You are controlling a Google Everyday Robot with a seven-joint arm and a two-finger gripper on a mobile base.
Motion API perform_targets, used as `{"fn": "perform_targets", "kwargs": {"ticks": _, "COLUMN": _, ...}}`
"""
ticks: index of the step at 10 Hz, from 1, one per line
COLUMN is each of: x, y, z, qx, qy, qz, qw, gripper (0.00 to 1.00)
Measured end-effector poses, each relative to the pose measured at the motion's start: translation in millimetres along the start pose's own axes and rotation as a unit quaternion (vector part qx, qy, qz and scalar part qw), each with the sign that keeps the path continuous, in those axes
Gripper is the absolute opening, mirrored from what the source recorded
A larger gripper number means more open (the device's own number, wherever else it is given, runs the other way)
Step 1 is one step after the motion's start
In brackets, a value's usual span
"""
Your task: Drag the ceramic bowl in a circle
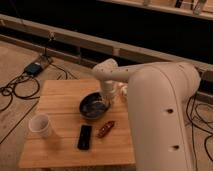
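Observation:
The ceramic bowl [92,107], round, dark and glossy with a lighter inside, sits on the wooden table [60,92] near its right middle. My gripper [106,101] hangs from the white arm and reaches down at the bowl's right rim, touching it or inside it.
A white cup [40,125] stands at the table's front left. A black remote-like bar [84,136] and a small red-brown packet [105,129] lie in front of the bowl. Cables and a blue device [34,68] lie on the floor at the left.

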Motion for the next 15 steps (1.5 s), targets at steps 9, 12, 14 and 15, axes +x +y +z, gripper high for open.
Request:
{"fn": "perform_targets", "kwargs": {"ticks": 9, "x": -13, "y": 109, "z": -20, "qx": -0.023, "qy": -0.018, "qz": -0.103, "qw": 0.9942, "gripper": 0.0}}
{"fn": "perform_targets", "kwargs": {"ticks": 12, "x": 23, "y": 144, "z": -25, "qx": -0.017, "qy": -0.003, "qz": -0.164, "qw": 0.9864, "gripper": 0.0}}
{"fn": "perform_targets", "kwargs": {"ticks": 14, "x": 48, "y": 146, "z": -23, "qx": -0.008, "qy": 0.016, "qz": -0.183, "qw": 0.9829, "gripper": 0.0}}
{"fn": "perform_targets", "kwargs": {"ticks": 15, "x": 57, "y": 140, "z": -20, "qx": -0.003, "qy": 0.026, "qz": -0.181, "qw": 0.9832, "gripper": 0.0}}
